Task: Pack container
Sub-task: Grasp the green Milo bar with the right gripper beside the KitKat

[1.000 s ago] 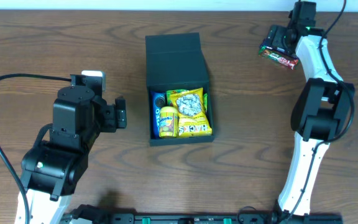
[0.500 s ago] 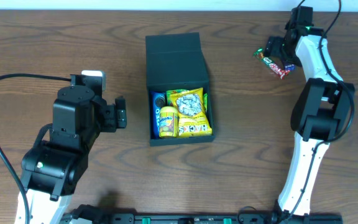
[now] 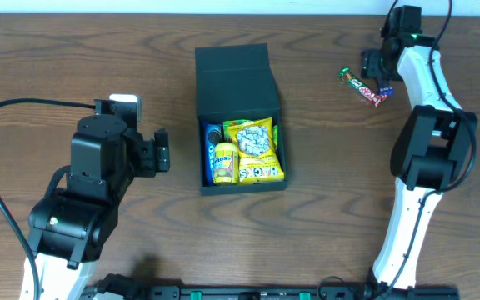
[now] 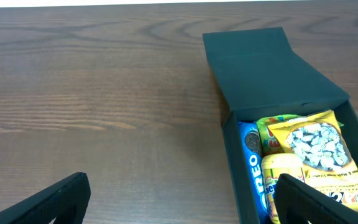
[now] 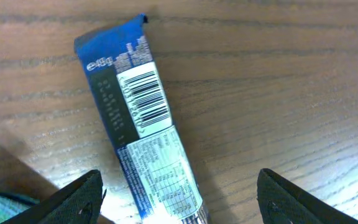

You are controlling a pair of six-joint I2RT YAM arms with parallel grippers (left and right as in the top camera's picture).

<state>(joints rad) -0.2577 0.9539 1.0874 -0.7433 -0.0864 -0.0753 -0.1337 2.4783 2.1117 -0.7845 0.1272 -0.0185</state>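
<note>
Brown wooden surface (image 3: 57,50): the container (image 3: 233,83) sits at centre, lid open toward 12 o'clock, with the left gripper (image 3: 162,152) at 9 and the right gripper (image 3: 375,67) at 2. Left wrist: an OREO packet (image 4: 252,168) lies inside; jaws released. Right wrist: a barcoded bar (image 5: 138,112) marked 45g lies between released jaws.

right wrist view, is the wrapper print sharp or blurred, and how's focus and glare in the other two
Right wrist view: barcode and print on the snack bar wrapper are sharp; the right fingers at the bottom edge are soft. Left wrist view: the Oreo pack reads clearly, the left fingers are blurred. Overhead view: even light, no glare on the container.
</note>
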